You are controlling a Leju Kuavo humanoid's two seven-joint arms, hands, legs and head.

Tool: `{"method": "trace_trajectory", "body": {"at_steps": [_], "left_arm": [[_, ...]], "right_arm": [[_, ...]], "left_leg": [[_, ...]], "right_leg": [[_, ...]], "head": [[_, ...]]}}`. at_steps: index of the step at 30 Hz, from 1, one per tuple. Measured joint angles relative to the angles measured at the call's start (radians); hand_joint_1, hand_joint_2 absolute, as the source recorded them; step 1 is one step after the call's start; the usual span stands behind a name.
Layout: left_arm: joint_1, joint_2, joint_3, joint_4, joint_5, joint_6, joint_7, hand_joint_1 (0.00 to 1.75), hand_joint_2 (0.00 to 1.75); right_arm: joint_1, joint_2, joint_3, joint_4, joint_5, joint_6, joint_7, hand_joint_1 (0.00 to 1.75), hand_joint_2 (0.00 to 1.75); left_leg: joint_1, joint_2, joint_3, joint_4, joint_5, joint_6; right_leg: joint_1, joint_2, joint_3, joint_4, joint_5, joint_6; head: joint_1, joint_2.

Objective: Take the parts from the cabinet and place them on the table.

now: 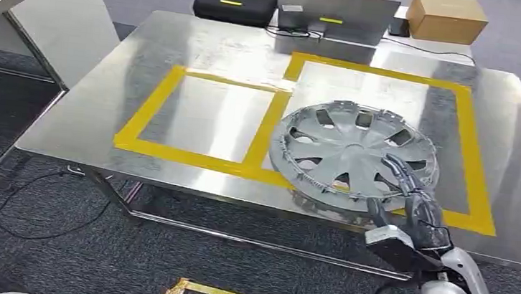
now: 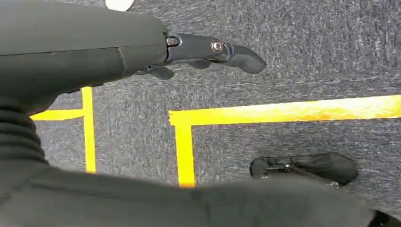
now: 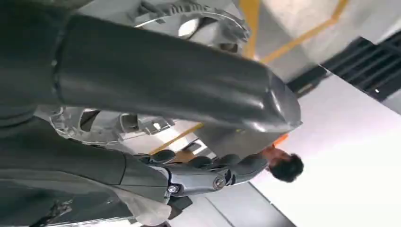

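A silver wheel cover (image 1: 347, 152) lies in the right yellow-taped rectangle on the steel table (image 1: 202, 48), its near rim over the tape by the table's front edge. My right hand (image 1: 410, 205) reaches in from the near side; its fingers lie over the top of that rim and the thumb sits below it. In the right wrist view the cover's rim (image 3: 94, 125) runs between the thick thumb (image 3: 165, 80) and the darker fingers (image 3: 203, 177). My left hand (image 2: 71, 56) hangs over the carpet, fingers apart, holding nothing.
The left taped rectangle (image 1: 210, 117) on the table is bare. At the table's far edge stand a black bag (image 1: 234, 2), a grey laptop (image 1: 337, 14) and a cardboard box (image 1: 446, 17). A white unit (image 1: 40, 10) stands to the left. A person (image 3: 283, 165) is behind the table.
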Motion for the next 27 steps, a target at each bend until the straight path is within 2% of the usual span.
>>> {"method": "trace_trajectory", "body": {"at_steps": [4,13,14,15,16,17,18,19,21,22,23,24,25,26,27], "left_arm": [[0.002,-0.006,0.016,0.0,0.006,0.003,0.008,0.0,0.0],[0.003,-0.01,0.024,0.0,0.009,0.003,0.01,0.0,0.0],[0.002,-0.01,0.026,0.0,0.009,0.003,0.01,0.0,0.0],[0.003,-0.01,0.028,0.0,0.009,0.006,0.011,0.0,0.0],[0.004,-0.01,0.029,0.0,0.009,0.008,0.012,0.0,0.0],[0.003,-0.011,0.029,0.0,0.009,0.008,0.012,0.0,0.0],[0.004,-0.013,0.029,0.0,0.009,0.008,0.012,0.0,0.0],[0.003,-0.013,0.029,0.0,0.009,0.009,0.012,0.0,0.0],[0.003,-0.014,0.03,0.0,0.008,0.01,0.012,0.0,0.0],[0.003,-0.016,0.03,0.0,0.008,0.01,0.013,0.0,0.0],[0.003,-0.017,0.031,0.0,0.008,0.011,0.013,0.0,0.0],[0.004,-0.018,0.031,0.0,0.006,0.012,0.013,0.0,0.0],[0.005,-0.02,0.032,0.0,0.005,0.013,0.015,0.0,0.0],[0.005,-0.022,0.035,0.0,0.005,0.013,0.016,0.0,0.0],[0.005,-0.023,0.037,0.0,0.005,0.013,0.016,0.0,0.0]], "right_arm": [[0.064,0.04,-0.053,-0.072,-0.083,-0.035,-0.041,0.0,0.0],[0.115,0.074,-0.095,-0.128,-0.123,-0.038,-0.057,0.0,0.0],[0.12,0.077,-0.099,-0.132,-0.13,-0.038,-0.059,0.0,0.0],[0.124,0.081,-0.103,-0.135,-0.138,-0.037,-0.061,0.0,0.0],[0.129,0.085,-0.108,-0.141,-0.144,-0.037,-0.062,0.0,0.0],[0.132,0.086,-0.111,-0.148,-0.15,-0.037,-0.063,0.0,0.0],[0.139,0.089,-0.114,-0.151,-0.158,-0.038,-0.064,0.0,0.0],[0.142,0.092,-0.119,-0.153,-0.17,-0.038,-0.066,0.0,0.0],[0.152,0.097,-0.13,-0.153,-0.197,-0.033,-0.065,0.0,0.0],[0.16,0.1,-0.135,-0.153,-0.206,-0.033,-0.066,0.0,0.0],[0.167,0.102,-0.138,-0.153,-0.215,-0.033,-0.069,0.0,0.0],[0.172,0.104,-0.141,-0.153,-0.22,-0.033,-0.071,0.0,0.0],[0.175,0.106,-0.145,-0.153,-0.224,-0.033,-0.072,0.0,0.0],[0.177,0.108,-0.149,-0.154,-0.225,-0.033,-0.074,0.0,0.0],[0.177,0.109,-0.153,-0.154,-0.227,-0.033,-0.076,0.0,0.0]], "left_leg": [[0.0,0.0,0.0,0.0,0.0,0.0],[0.0,0.0,0.0,0.0,0.0,0.0],[-0.007,0.001,-0.001,0.008,-0.006,0.01],[-0.006,0.001,0.0,0.005,-0.006,0.017],[-0.007,0.001,0.002,0.001,-0.005,0.02],[-0.004,0.002,0.013,-0.02,0.003,0.026],[0.003,0.009,0.031,-0.04,0.014,0.029],[0.004,0.012,0.039,-0.051,0.016,0.035],[0.004,0.017,0.04,-0.053,0.014,0.035],[0.003,0.02,0.04,-0.052,0.013,0.035],[0.003,0.024,0.04,-0.051,0.011,0.032],[0.005,0.029,0.041,-0.048,0.007,0.029],[0.007,0.032,0.042,-0.043,0.002,0.024],[0.01,0.037,0.043,-0.035,-0.005,0.016],[0.012,0.041,0.044,-0.024,-0.014,0.007]], "right_leg": [[0.0,0.0,0.0,0.0,0.0,0.0],[0.0,0.0,0.0,0.0,0.0,0.0],[-0.005,0.0,0.002,-0.008,0.004,0.008],[-0.006,0.0,0.004,-0.009,0.004,0.011],[-0.006,0.0,0.006,-0.012,0.005,0.013],[-0.001,0.001,0.01,-0.017,0.005,0.018],[-0.004,0.001,0.001,-0.002,-0.006,0.015],[-0.003,0.004,-0.019,0.042,-0.036,0.012],[-0.005,0.003,-0.101,0.199,-0.105,0.016],[-0.005,0.003,-0.135,0.256,-0.123,0.019],[-0.005,0.003,-0.15,0.276,-0.117,0.022],[-0.007,0.002,-0.14,0.247,-0.087,0.024],[-0.01,-0.001,-0.11,0.182,-0.044,0.027],[-0.014,-0.012,-0.064,0.088,0.004,0.03],[-0.016,-0.038,-0.03,0.015,0.021,0.036]], "head": [[0.0,0.0],[0.0,0.0],[0.0,0.0],[-0.001,0.0],[-0.001,0.0],[0.0,0.0],[0.001,0.0],[0.003,0.0],[0.007,0.0],[0.005,0.0],[0.007,0.0],[0.006,0.0],[0.007,0.0],[0.006,0.0],[0.008,0.0]]}}
